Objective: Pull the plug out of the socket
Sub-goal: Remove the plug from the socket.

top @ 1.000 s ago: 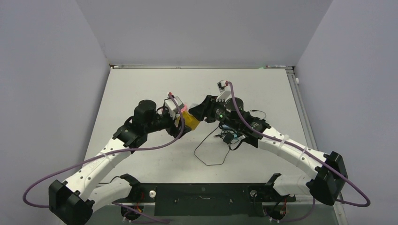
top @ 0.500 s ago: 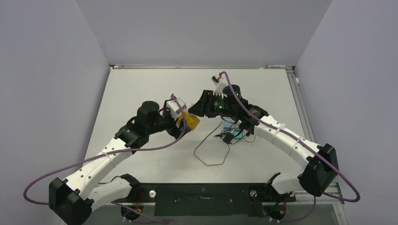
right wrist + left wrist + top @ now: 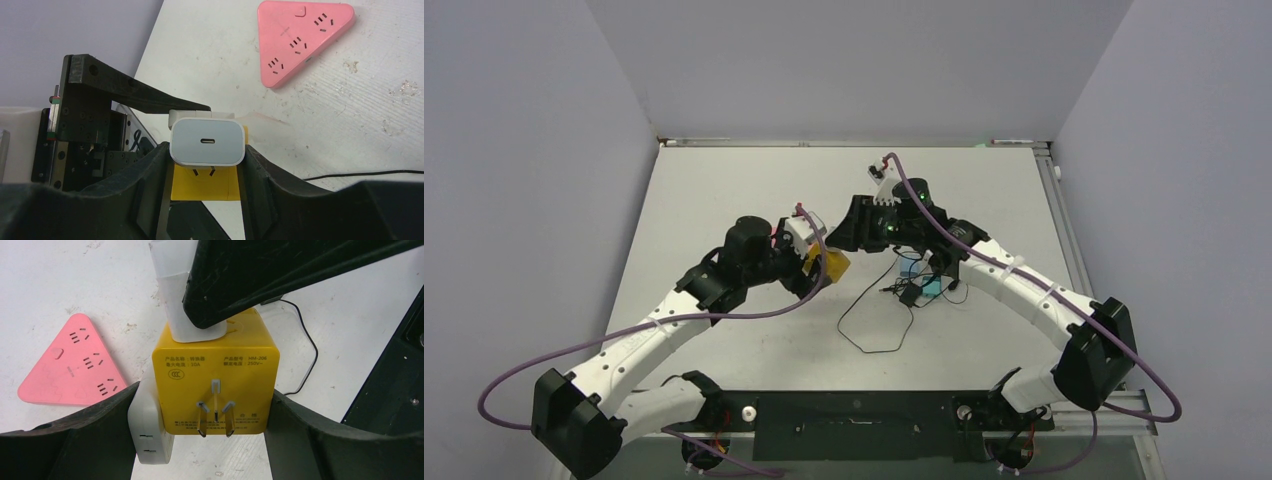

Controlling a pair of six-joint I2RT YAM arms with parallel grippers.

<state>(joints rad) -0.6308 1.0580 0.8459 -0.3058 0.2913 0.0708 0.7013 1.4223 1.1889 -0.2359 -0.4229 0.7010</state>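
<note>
A yellow cube socket (image 3: 215, 385) is held off the table between the fingers of my left gripper (image 3: 210, 440), which is shut on it; a white plug (image 3: 150, 432) on its side lies against the left finger. A second white plug (image 3: 207, 141) with a USB-C port sits on the cube's far face. My right gripper (image 3: 207, 167) is shut on this plug, and empty socket slots show beside it in the yellow cube's face. In the top view both grippers meet at the cube (image 3: 834, 263) in mid-table.
A pink triangular power strip (image 3: 302, 37) lies flat on the table behind the grippers; it also shows in the left wrist view (image 3: 70, 365). A thin black cable (image 3: 869, 320) and small black and blue parts (image 3: 921, 290) lie under the right arm.
The right wrist has swung back and left while staying on the white plug. The left wrist has shifted slightly right. Both grips are unchanged.
</note>
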